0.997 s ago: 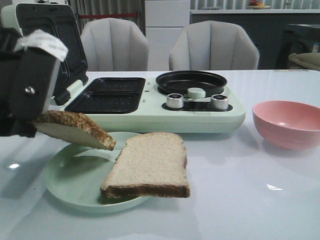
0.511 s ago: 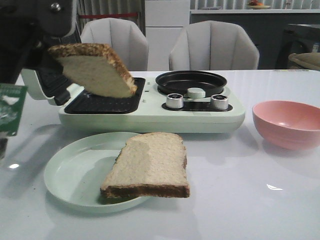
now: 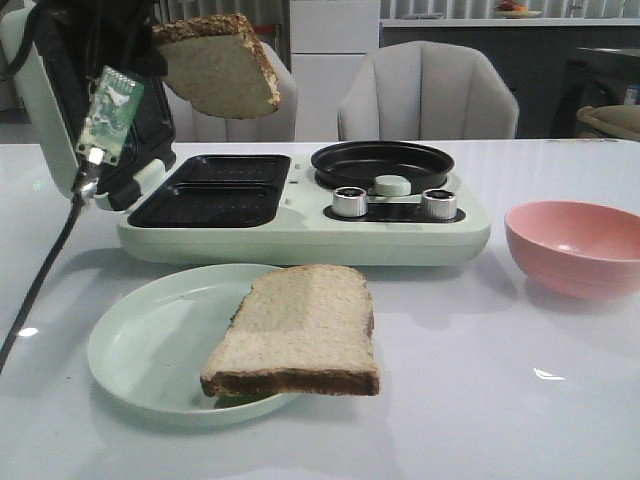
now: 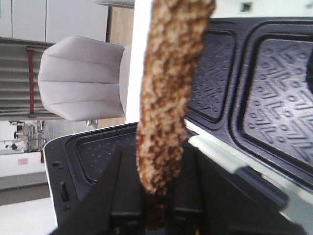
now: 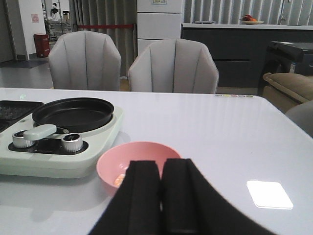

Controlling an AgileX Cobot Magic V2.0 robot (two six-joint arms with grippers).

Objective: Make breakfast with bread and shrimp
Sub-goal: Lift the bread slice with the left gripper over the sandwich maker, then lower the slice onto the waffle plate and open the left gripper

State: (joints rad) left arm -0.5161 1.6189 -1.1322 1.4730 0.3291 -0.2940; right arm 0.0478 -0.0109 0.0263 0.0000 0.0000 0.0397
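One slice of bread (image 3: 222, 66) hangs high above the open sandwich maker (image 3: 300, 225), on edge, with my left gripper (image 3: 158, 42) shut on its crust. In the left wrist view that bread (image 4: 168, 93) runs up from the left gripper (image 4: 156, 215), over the maker's dark grill plates (image 4: 274, 93). The other slice of bread (image 3: 300, 330) lies on the pale green plate (image 3: 130, 350). A bit of shrimp (image 5: 119, 180) shows inside the pink bowl (image 5: 134, 161). My right gripper (image 5: 161, 171) is shut and empty just short of that bowl.
The maker's lid (image 3: 40, 90) stands open at the back left. A round black pan (image 3: 382, 163) and two knobs (image 3: 350, 202) sit on its right half. The pink bowl (image 3: 575, 245) is at the right. Two grey chairs (image 3: 425, 95) stand behind the table.
My left gripper has carried the slice of bread up from just above the plate, backward and higher, to over the sandwich maker. The other slice and the bowl have not moved.
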